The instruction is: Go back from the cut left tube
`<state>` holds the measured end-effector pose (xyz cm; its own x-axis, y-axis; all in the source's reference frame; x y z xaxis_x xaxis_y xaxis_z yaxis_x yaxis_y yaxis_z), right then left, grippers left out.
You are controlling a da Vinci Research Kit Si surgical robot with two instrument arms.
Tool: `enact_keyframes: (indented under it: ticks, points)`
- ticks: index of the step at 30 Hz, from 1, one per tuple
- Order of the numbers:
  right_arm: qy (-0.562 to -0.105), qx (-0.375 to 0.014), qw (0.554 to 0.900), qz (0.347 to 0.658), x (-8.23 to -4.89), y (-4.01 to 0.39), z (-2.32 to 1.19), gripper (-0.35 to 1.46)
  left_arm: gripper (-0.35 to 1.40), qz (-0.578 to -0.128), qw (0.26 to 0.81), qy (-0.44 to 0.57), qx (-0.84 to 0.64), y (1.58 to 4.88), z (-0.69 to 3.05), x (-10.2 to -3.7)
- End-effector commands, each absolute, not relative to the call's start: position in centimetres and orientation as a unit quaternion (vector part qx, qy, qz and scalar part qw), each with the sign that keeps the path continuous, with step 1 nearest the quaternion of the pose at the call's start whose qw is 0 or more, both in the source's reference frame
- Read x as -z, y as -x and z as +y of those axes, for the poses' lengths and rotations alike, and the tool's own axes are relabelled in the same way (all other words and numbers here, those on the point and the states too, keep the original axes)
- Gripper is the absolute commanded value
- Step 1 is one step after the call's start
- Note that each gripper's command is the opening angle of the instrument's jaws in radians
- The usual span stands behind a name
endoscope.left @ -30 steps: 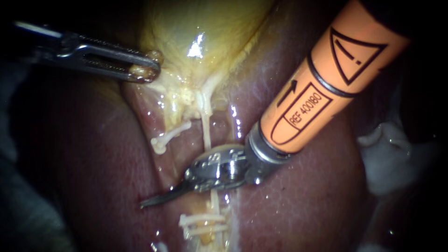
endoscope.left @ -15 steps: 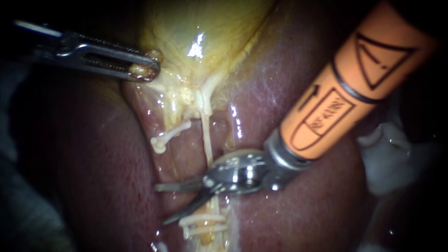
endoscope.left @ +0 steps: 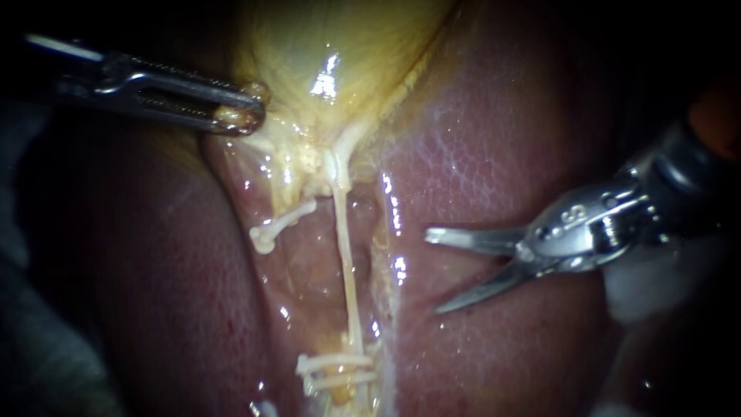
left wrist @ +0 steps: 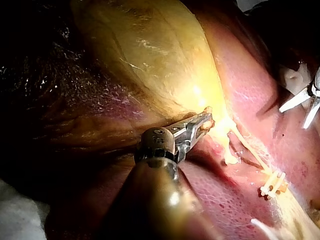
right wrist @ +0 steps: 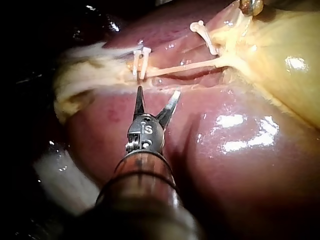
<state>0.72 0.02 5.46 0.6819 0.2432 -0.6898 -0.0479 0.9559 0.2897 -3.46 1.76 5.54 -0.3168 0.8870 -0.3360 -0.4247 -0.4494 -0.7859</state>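
The cut left tube (endoscope.left: 282, 224) ends in a pale stump with a clip at its end, lying free on the liver bed. Beside it the right tube (endoscope.left: 345, 255) runs whole down to two white clips (endoscope.left: 336, 371). My right instrument (endoscope.left: 432, 272) is over the liver to the right of both tubes, its two thin blades open and holding nothing. From the upper left, my left instrument (endoscope.left: 241, 116) is shut on the gallbladder's lower edge. In the right wrist view the open blades (right wrist: 157, 95) stop just short of the clips (right wrist: 141, 62).
The yellow gallbladder (endoscope.left: 332, 46) fills the upper middle, with the red-brown liver (endoscope.left: 494, 154) on both sides of the tube bed. White gauze (endoscope.left: 641, 293) lies under the right instrument's shaft, gauze (right wrist: 65, 175) also beside that shaft.
My right instrument has drawn back to the right, off the tubes and over the liver, and its blades have opened. The left instrument and the gallbladder have stayed put.
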Motion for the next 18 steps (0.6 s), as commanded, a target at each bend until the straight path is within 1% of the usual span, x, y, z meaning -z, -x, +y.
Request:
enact_keyframes:
  ticks: [1, 7, 12, 15, 18]
  points:
    - [-0.120, -0.081, 0.911, 0.387, -5.46, -0.68, 0.04, 1.40, -0.35, -0.294, 0.434, 0.392, -0.756, 3.46, 1.76, -5.54]
    - [-0.085, -0.088, 0.924, 0.362, -5.46, -0.61, 0.08, 1.41, -0.35, -0.289, 0.436, 0.392, -0.757, 3.53, 1.70, -5.60]
    - [-0.086, -0.097, 0.926, 0.355, -5.47, -0.59, 0.09, 1.43, -0.35, -0.290, 0.433, 0.393, -0.758, 3.69, 1.62, -5.77]
    - [-0.100, -0.095, 0.922, 0.361, -5.48, -0.57, 0.09, 1.43, -0.35, -0.294, 0.428, 0.393, -0.759, 3.83, 1.57, -5.94]
    - [-0.101, -0.096, 0.922, 0.360, -5.48, -0.55, 0.10, 1.43, -0.35, -0.296, 0.425, 0.390, -0.762, 3.95, 1.54, -6.07]
